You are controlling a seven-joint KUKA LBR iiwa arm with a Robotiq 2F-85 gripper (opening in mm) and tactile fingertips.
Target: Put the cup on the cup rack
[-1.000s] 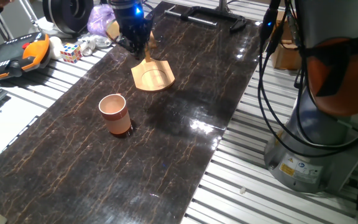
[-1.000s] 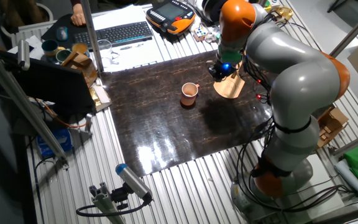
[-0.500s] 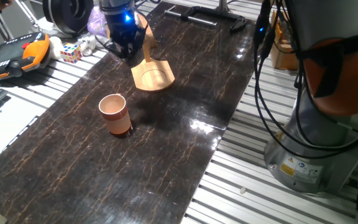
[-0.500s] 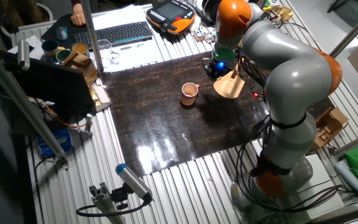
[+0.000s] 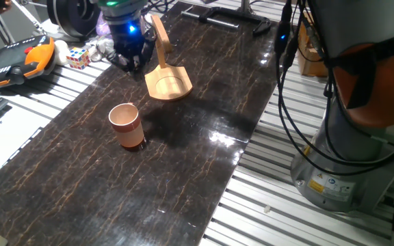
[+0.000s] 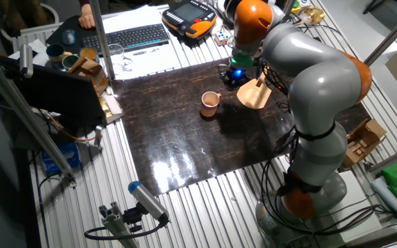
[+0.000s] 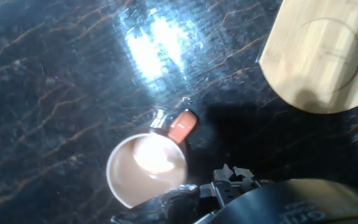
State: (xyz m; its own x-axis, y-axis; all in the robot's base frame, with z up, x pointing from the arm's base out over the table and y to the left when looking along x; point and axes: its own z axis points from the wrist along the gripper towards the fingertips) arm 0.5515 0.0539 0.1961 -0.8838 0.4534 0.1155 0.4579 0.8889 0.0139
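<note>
The reddish-brown cup (image 5: 126,124) stands upright and alone on the dark marbled table; it also shows in the other fixed view (image 6: 210,103). From above, the cup (image 7: 146,169) has a pale pinkish inside and a short reddish stub on its side. The light wooden cup rack (image 5: 168,85) lies beyond it, with its curved post (image 5: 160,37) upright. My gripper (image 5: 130,61) hangs just left of the post, well behind the cup, open and holding nothing. The rack's base (image 7: 319,53) fills the hand view's top right corner.
An orange teach pendant (image 5: 16,58) and a Rubik's cube (image 5: 77,58) lie left of the table. A keyboard (image 6: 133,36) sits on the desk beyond. The arm's grey base (image 5: 347,157) and cables stand at the right. A black bracket (image 5: 231,17) lies at the table's far end.
My gripper has moved left, away from in front of the rack's post, which now shows fully. The cup and rack have not moved.
</note>
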